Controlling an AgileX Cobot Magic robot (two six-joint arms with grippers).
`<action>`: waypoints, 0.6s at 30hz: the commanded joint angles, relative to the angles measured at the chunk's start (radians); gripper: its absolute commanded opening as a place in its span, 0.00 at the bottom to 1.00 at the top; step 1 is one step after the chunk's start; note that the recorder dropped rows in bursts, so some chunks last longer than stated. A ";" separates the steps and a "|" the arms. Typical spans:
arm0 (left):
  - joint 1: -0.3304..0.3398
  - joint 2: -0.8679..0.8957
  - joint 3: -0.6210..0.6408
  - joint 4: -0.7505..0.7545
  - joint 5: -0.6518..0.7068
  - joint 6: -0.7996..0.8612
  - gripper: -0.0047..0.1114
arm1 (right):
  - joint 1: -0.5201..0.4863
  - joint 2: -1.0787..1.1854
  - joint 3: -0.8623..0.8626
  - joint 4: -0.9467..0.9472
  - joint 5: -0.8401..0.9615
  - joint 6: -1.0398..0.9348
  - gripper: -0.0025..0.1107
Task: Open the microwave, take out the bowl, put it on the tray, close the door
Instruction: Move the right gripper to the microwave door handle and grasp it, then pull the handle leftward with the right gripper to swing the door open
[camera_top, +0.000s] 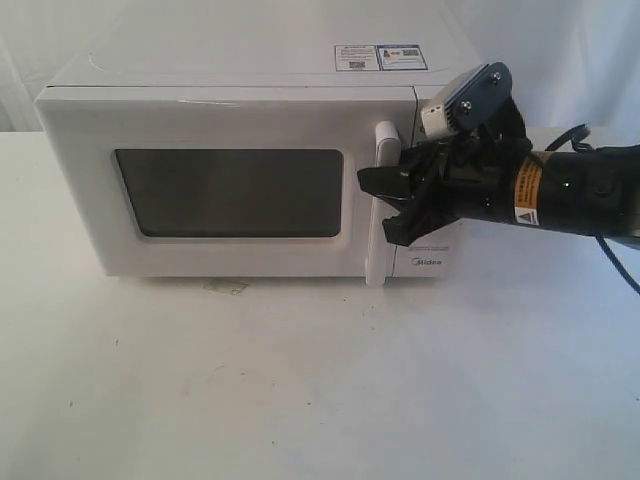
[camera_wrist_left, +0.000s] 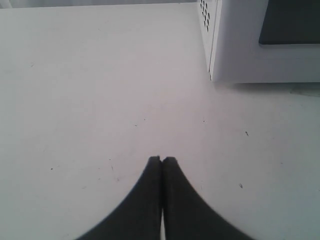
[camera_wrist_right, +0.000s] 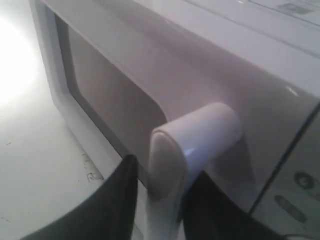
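Note:
The white microwave (camera_top: 230, 110) stands at the back of the table with its door (camera_top: 90, 190) closed. Its dark window shows nothing of the bowl, which is hidden. My right gripper (camera_top: 388, 205) reaches in from the right and sits at the vertical white door handle (camera_top: 378, 255). In the right wrist view the handle (camera_wrist_right: 195, 135) stands between the two black fingers (camera_wrist_right: 115, 200), which flank it on both sides; the gripper (camera_wrist_right: 162, 175) is still closing on it. My left gripper (camera_wrist_left: 162, 159) is shut and empty above bare table, near the microwave's corner (camera_wrist_left: 235, 55). No tray is in view.
The white table (camera_top: 320, 400) spreads in front of the microwave. A faint scuffed mark (camera_top: 226, 287) lies just under the door. The right arm and its cable (camera_top: 615, 255) cover the knob panel. Stickers (camera_top: 380, 57) lie on the oven's top.

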 joint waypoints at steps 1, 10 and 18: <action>-0.005 -0.004 0.004 -0.008 -0.005 0.000 0.04 | 0.000 0.002 -0.013 -0.014 -0.028 -0.004 0.02; -0.005 -0.004 0.004 -0.008 -0.005 0.000 0.04 | 0.000 0.002 -0.013 -0.035 -0.030 -0.006 0.02; -0.005 -0.004 0.004 -0.008 -0.005 0.000 0.04 | 0.000 -0.004 -0.033 -0.575 -0.309 0.241 0.02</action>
